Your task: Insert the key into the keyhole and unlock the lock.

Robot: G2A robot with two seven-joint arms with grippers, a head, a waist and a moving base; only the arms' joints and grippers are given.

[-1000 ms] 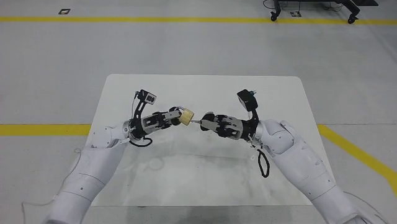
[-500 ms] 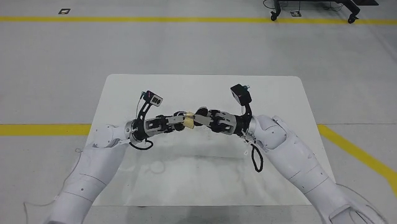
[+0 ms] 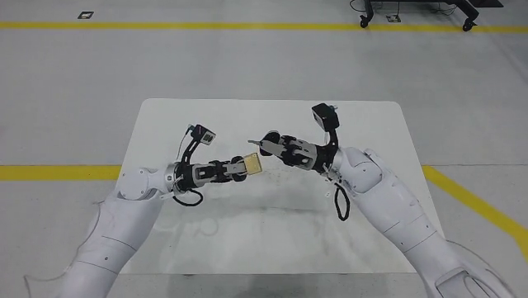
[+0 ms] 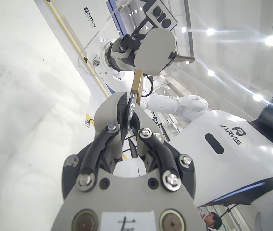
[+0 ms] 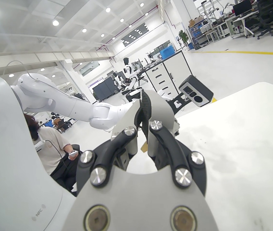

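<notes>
Both arms are meeting over the middle of the white table (image 3: 363, 232), elbows bent outward and forearms angling in toward each other. The left gripper (image 3: 238, 167) is reaching in from the left side with its fingers pinched narrow on the brass lock (image 3: 252, 164), which is hanging in the air above the tabletop. The right gripper (image 3: 268, 144) is coming in from the right, slightly farther from the robot's body, its fingers closed tight on the key (image 3: 255, 142). The key's blade is pointing away toward the table's left half, just beyond the lock and apart from it, so the key is not in the keyhole.

From above, the lock is appearing as a small tan block at the left fingertips and the key as a thin sliver. The left wrist camera is giving the closer look: the fingers (image 4: 120, 111) are clamping the lock by its metal shackle (image 4: 131, 102), with the brass body sticking out past the tips, edge-on, and the opposite gripper is hovering just past it with the key jutting sideways. The right wrist camera is looking along its own closed fingers (image 5: 159, 111); the key between them is hidden, and the keyhole cannot be made out.
</notes>
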